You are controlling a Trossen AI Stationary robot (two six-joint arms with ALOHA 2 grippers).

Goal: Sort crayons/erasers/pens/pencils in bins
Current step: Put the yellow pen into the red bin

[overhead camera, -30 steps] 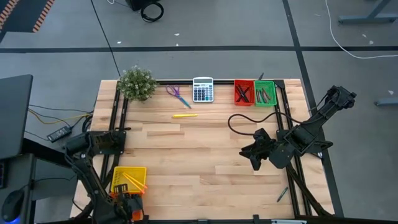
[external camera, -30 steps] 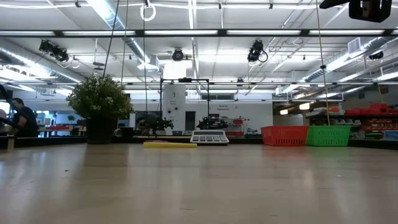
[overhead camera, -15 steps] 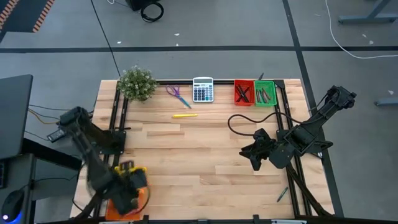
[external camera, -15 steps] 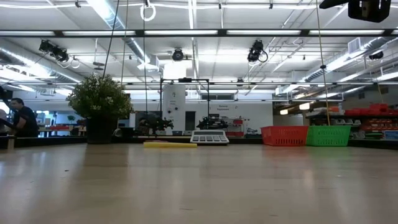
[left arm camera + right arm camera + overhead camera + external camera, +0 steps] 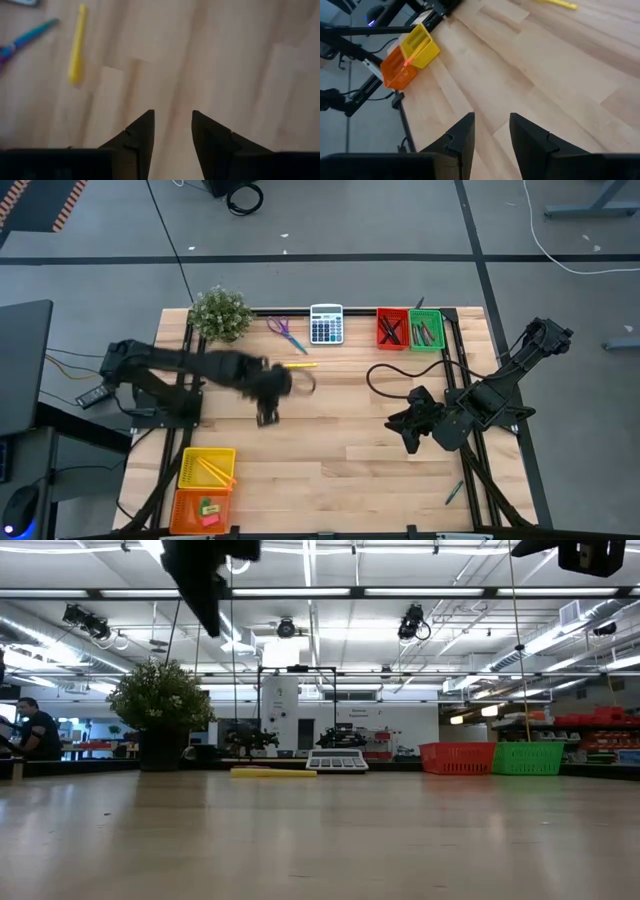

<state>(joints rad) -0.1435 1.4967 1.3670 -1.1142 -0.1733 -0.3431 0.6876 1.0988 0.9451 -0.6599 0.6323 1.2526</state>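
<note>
Jaws of the left gripper (image 5: 172, 117) stand parted with nothing between them, only bare worktop (image 5: 340, 420) showing in the gap; the right gripper (image 5: 491, 120), waiting near the worktop's right edge, is likewise parted and empty.

The left gripper (image 5: 266, 416) hangs just short of the yellow pen (image 5: 297, 365), which lies alone on the boards below the scissors (image 5: 285, 332) and calculator (image 5: 326, 324). Red bin (image 5: 391, 329) and green bin (image 5: 427, 330) sit at the far right corner with dark sticks inside; yellow bin (image 5: 206, 467) and orange bin (image 5: 204, 507) sit at the near left.

The pen is thin, smooth and flat on the wood, so a descent slightly off its line would likely nudge or roll it rather than pinch it. Coming in too far could also catch the scissors beside it. The high view blurs the arm, so its exact aim cannot be told.
</note>
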